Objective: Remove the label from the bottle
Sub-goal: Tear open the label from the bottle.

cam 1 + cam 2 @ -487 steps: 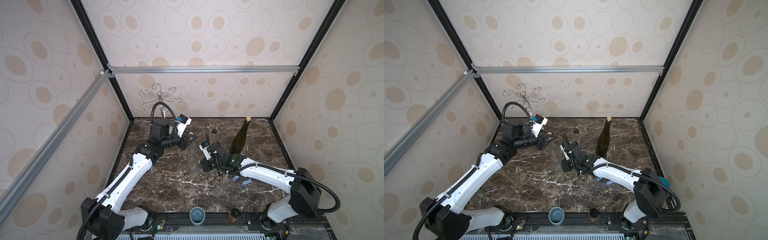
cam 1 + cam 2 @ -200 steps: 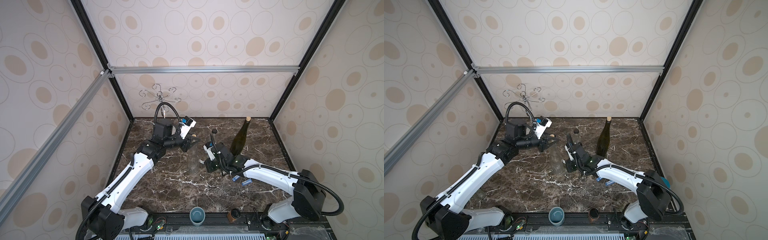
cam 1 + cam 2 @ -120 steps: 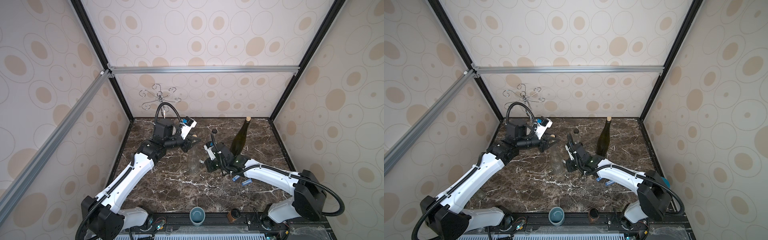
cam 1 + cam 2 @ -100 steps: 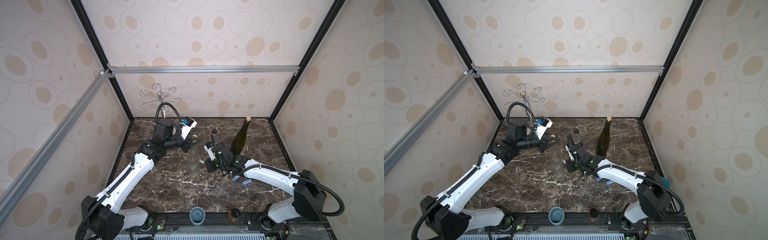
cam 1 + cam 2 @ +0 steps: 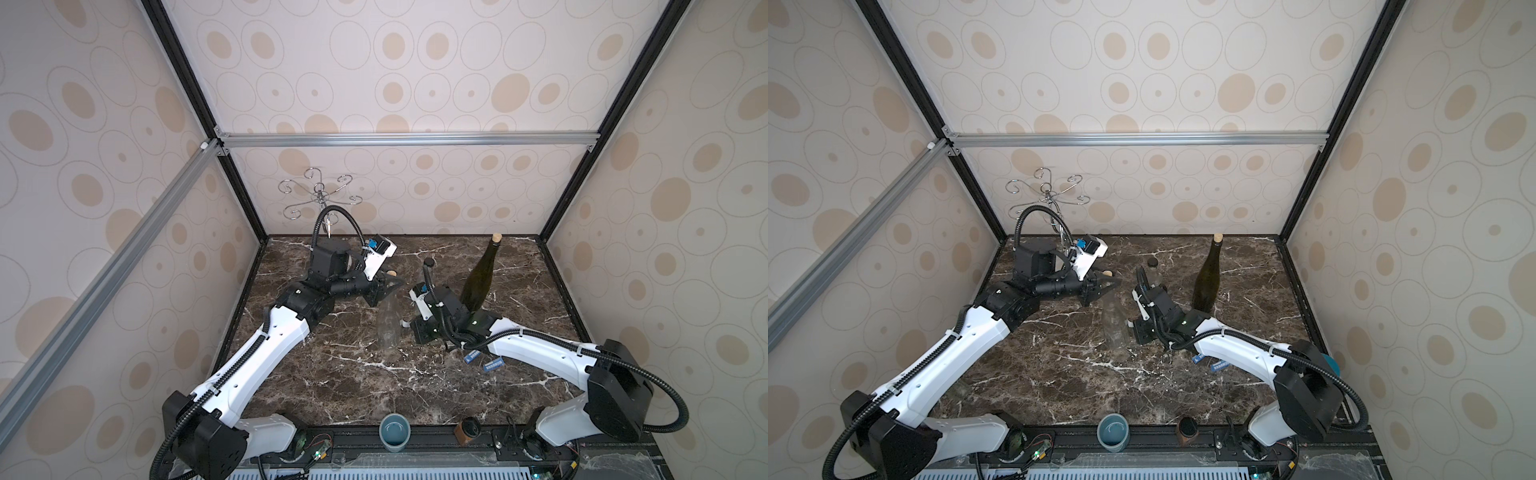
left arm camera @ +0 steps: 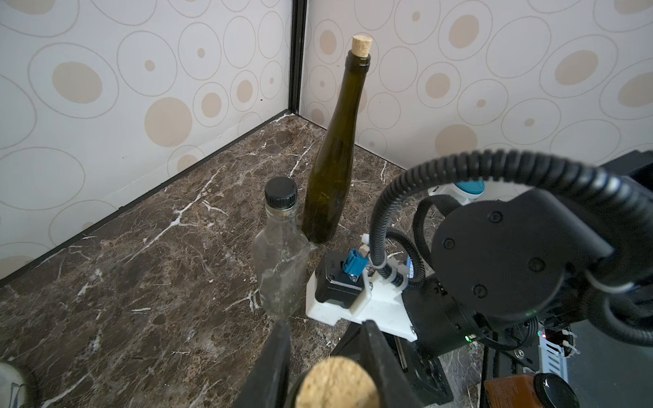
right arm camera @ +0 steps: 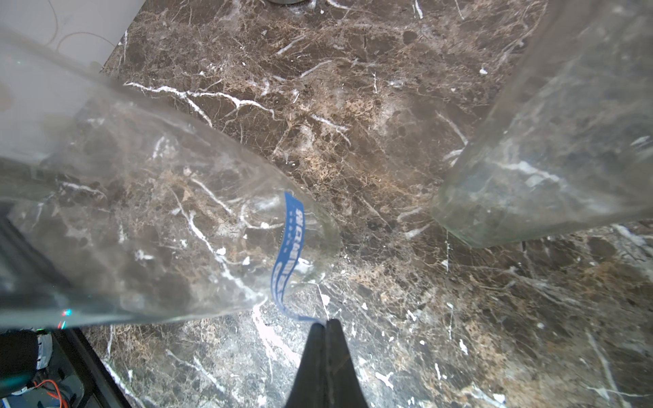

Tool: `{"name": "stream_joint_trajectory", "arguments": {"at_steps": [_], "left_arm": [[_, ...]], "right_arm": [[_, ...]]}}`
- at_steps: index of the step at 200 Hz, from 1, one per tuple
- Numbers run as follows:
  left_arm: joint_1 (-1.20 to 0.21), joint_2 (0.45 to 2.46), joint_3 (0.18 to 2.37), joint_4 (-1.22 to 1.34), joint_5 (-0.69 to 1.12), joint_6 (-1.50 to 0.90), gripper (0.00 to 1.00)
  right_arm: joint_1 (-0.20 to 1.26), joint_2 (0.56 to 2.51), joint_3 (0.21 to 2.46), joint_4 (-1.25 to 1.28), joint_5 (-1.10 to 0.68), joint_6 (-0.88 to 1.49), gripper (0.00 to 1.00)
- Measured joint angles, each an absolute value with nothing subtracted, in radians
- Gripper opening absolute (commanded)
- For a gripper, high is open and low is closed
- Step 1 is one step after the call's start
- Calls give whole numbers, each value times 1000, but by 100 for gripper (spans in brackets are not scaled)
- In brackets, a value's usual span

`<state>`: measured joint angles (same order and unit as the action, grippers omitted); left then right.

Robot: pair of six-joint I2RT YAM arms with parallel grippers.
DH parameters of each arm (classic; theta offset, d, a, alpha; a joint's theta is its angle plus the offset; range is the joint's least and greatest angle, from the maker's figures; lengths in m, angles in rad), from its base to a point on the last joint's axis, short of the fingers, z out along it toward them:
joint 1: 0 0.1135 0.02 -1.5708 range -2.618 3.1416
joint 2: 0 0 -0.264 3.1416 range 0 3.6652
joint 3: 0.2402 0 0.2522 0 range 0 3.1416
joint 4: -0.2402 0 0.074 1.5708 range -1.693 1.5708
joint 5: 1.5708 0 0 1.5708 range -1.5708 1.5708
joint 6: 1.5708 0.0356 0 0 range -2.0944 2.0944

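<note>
In a top view, your left hand (image 5: 384,286) grips the corked neck of the tilted clear bottle (image 5: 387,326), mid-counter (image 5: 332,374). In the left wrist view, the cork (image 6: 335,383) sits in that grip. In the right wrist view, your right hand (image 7: 327,326), closed, pinches the blue label (image 7: 287,247) by its loose end, just beside the bottle's base.

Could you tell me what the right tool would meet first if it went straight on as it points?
Most likely the labelled clear bottle, low on its body beside the blue label that the right tool pinches; depth is hard to judge.
</note>
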<state>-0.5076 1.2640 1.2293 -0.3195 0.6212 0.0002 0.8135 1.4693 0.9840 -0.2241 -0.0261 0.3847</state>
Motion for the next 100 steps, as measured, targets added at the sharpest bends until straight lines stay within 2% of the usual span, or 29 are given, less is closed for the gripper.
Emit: {"name": "stream_joint_trajectory", "arguments": {"at_steps": [100], "left_arm": [[-520,1264,1229,-320,619,1,9]], "right_arm": [[801,1469,965,-214,-27,385,0]]}}
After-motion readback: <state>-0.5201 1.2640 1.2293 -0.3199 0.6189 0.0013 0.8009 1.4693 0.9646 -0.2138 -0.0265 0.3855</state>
